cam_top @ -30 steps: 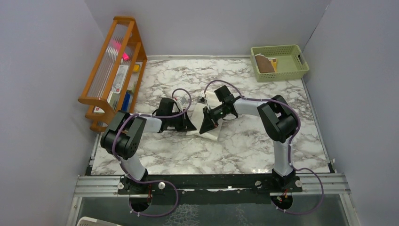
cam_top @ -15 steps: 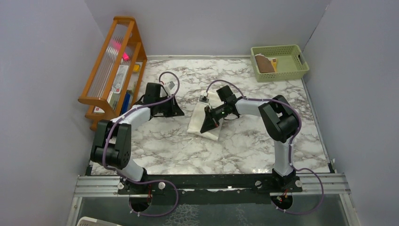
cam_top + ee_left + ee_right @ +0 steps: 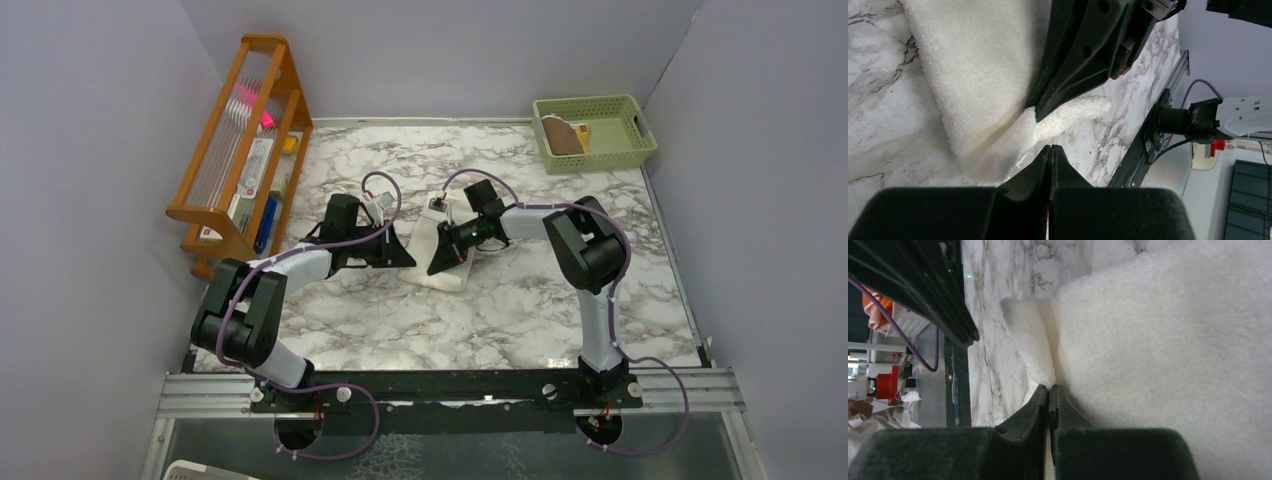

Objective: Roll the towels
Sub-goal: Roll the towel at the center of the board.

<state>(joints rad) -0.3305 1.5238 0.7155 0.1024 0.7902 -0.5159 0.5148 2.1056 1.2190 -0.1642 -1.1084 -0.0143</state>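
The top view looks down from above and behind the six o'clock edge, taking in the whole marble table [image 3: 500, 320]. Both wrist views skim very close over the cream towel [image 3: 440, 280] at mid-table, the left facing roughly three o'clock, the right roughly eight. All three views share that towel.

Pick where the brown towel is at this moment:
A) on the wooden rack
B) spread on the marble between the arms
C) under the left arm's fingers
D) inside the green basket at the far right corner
D: the brown towel sits inside the green basket at the table's far right corner; only the cream towel lies between the arms.
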